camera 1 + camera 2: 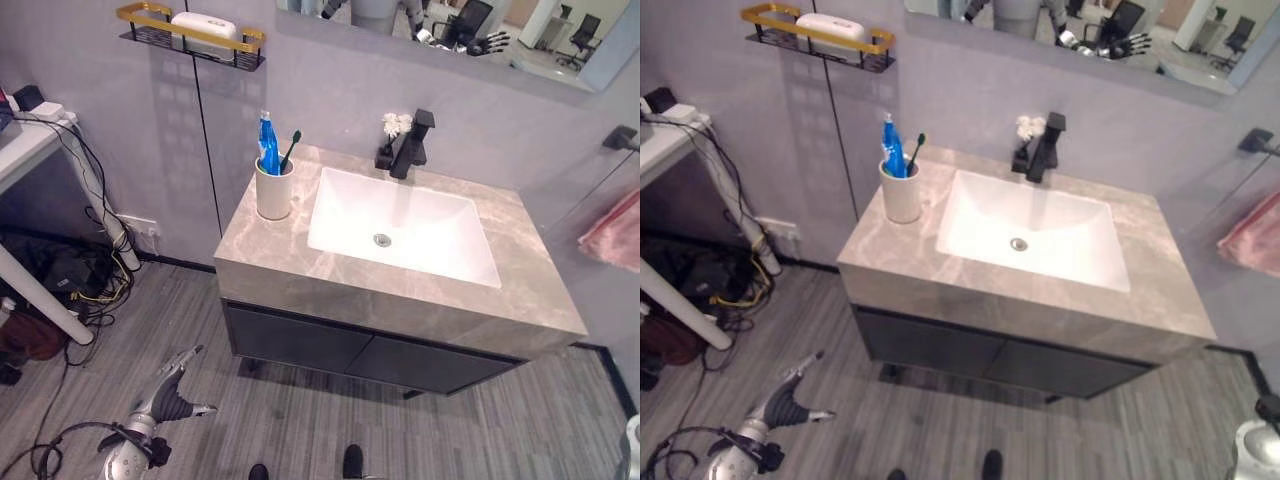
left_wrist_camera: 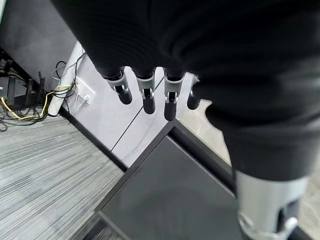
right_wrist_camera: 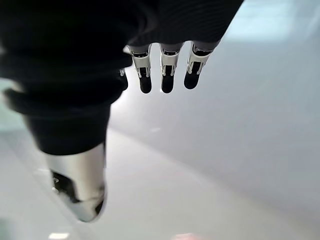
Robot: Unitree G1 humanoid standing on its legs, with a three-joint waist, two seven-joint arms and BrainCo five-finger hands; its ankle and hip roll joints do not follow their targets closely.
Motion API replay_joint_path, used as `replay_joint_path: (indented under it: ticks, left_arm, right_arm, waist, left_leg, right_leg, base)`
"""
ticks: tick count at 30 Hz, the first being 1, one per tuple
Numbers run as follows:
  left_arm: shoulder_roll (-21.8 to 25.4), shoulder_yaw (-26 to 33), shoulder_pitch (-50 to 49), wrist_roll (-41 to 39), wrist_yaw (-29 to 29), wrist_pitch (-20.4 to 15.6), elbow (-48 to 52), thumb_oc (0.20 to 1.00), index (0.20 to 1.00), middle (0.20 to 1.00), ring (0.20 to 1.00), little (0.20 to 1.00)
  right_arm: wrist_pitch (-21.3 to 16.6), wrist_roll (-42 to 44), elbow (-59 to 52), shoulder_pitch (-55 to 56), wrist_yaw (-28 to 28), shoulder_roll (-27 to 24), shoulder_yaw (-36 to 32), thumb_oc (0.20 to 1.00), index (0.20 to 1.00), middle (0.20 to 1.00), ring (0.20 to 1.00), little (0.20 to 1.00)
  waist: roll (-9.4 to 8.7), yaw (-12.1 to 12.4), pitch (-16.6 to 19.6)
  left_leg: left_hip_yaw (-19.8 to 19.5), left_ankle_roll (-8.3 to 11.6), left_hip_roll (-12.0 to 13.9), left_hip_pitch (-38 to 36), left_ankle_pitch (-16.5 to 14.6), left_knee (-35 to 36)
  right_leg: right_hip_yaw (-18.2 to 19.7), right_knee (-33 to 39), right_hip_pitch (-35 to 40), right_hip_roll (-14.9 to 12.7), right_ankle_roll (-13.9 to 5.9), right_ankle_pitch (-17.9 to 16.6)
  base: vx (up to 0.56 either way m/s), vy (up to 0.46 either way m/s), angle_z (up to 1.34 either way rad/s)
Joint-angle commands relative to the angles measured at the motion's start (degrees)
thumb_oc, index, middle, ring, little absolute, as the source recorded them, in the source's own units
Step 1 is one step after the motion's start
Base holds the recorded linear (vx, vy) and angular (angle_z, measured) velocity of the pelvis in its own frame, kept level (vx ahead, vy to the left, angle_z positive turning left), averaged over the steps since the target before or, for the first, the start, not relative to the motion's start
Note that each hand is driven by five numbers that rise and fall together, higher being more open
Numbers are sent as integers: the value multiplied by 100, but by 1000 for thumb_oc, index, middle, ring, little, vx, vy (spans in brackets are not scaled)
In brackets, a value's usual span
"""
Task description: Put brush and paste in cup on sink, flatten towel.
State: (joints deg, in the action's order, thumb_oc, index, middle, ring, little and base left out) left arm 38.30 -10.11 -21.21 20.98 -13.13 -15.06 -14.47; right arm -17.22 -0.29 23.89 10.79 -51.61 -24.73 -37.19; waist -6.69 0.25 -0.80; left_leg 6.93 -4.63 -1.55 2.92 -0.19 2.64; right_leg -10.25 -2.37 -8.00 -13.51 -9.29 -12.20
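The toothbrush and the blue paste tube were seen standing upright in the white cup, which rested on the grey marble tabletop just beside the white basin, on its left. That part of the task was judged to be done already. The pink towel was seen hanging against the wall at the far right, well apart from the cup, and it was judged that flattening it remained as the step in hand.

For that step to be done well, the right arm would have to be raised to the towel with its fingers kept straight, and the cloth stroked downward along the wall so that folds were smoothed rather than bunched; the rail fitting above it should be avoided.

The left robot hand was seen low over the floor in front of the cabinet, its fingers relaxed and spread, with nothing held or touched. The right robot hand was likewise seen with fingers extended and apart, empty, before a pale surface.
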Motion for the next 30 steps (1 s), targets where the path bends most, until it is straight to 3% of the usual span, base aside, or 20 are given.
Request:
replay_joint_path:
  ticks: [1, 3, 7, 9, 10, 11, 14, 17, 21, 25, 30]
  left_arm:
    - [142, 332, -257, 161, -367, -318, 380, 1000, 1000, 1000, 1000, 1000]
    - [36, 319, -348, 134, -391, -233, 199, 1000, 1000, 1000, 1000, 1000]
    - [-10, 429, -415, 121, -382, -194, 282, 1000, 1000, 1000, 1000, 1000]
    - [-59, 471, -406, 94, -348, -164, 349, 1000, 1000, 1000, 1000, 1000]
    - [-97, 444, -386, 99, -310, -156, 404, 1000, 1000, 1000, 1000, 1000]
    - [-99, 454, -393, 99, -309, -155, 404, 1000, 1000, 1000, 1000, 1000]
    - [-193, 420, -276, 60, -300, -199, 559, 1000, 1000, 1000, 1000, 1000]
    - [-243, 425, -207, -12, -295, -219, 573, 1000, 1000, 1000, 1000, 1000]
    - [-335, 453, 147, -482, -157, -362, 774, 1000, 1000, 1000, 1000, 1000]
    - [-348, 545, 251, -946, -215, -327, 961, 1000, 1000, 1000, 1000, 1000]
    - [-526, 187, 766, -1076, -246, -246, 671, 1000, 1000, 1000, 1000, 1000]
  right_arm:
    - [-346, 664, 465, -528, -142, 20, 102, 1000, 1000, 1000, 1000, 1000]
    - [-301, 1415, 1929, -488, 79, 262, 423, 1000, 1000, 1000, 1000, 1000]
    - [-167, 2115, 3394, -501, 642, 358, 838, 1000, 1000, 1000, 1000, 1000]
    - [-52, 2560, 4120, -595, 1167, 472, 1154, 1000, 1000, 1000, 1000, 1000]
    - [106, 2652, 4490, -570, 1505, 646, 1459, 1000, 1000, 1000, 1000, 1000]
    - [99, 2667, 4511, -577, 1527, 636, 1472, 1000, 1000, 1000, 1000, 1000]
    - [522, 2369, 4975, -595, 2147, 993, 2252, 1000, 1000, 1000, 1000, 1000]
    - [630, 2144, 5017, -636, 2292, 1047, 2510, 1000, 1000, 1000, 1000, 1000]
    - [1154, 558, 5224, -713, 3120, 1253, 3969, 1000, 1000, 1000, 1000, 1000]
    - [1229, 142, 5043, -982, 3194, 1234, 4425, 1000, 1000, 1000, 1000, 1000]
    - [1124, 42, 4751, -1079, 3351, 1138, 4729, 1000, 1000, 1000, 1000, 1000]
  waist:
    - [-114, 137, -247]
    - [-106, 156, -331]
    - [-101, 176, -356]
    - [-85, 155, -384]
    - [-40, 109, -450]
    - [-39, 110, -448]
    - [80, 65, -646]
    - [102, 40, -680]
    - [237, 114, -649]
    - [292, 257, -741]
    - [325, 239, -671]
  left_leg:
    - [-399, 129, -183, -140, -98, 228]
    - [-256, 110, -188, -258, -134, 230]
    - [-176, 127, -133, -337, -170, 236]
    - [-127, 141, -103, -374, -177, 232]
    - [-101, 115, -124, -406, -155, 219]
    - [-92, 119, -115, -411, -163, 220]
    - [14, 69, -221, -474, -166, 135]
    - [33, 67, -248, -481, -182, 100]
    - [41, 110, -286, -516, -314, 28]
    - [13, 167, -214, -319, -249, -44]
    - [-166, 274, -196, -437, -565, -351]
  right_leg:
    - [-3, 81, 460, -447, -399, -924]
    - [29, 52, 424, -249, -291, -620]
    - [115, 59, 376, 19, -182, -338]
    - [199, 67, 315, 241, -104, -152]
    - [329, 71, 197, 499, -22, -21]
    - [339, 57, 190, 509, -16, -12]
    - [352, -90, -163, 801, 52, -66]
    - [373, -114, -175, 833, 56, -70]
    - [588, 268, 39, 923, 56, 55]
    - [438, 230, -410, 855, 48, -123]
    - [278, 68, -191, 930, 249, 350]
  base:
    - [-21, 129, -42]
    - [4, 123, -63]
    - [23, 36, 0]
    - [16, 61, -3]
    - [12, 66, -10]
    - [17, 80, -12]
    - [4, 98, -16]
    - [20, 45, -7]
    - [132, 16, 0]
    - [75, -69, -7]
    - [228, -103, 29]
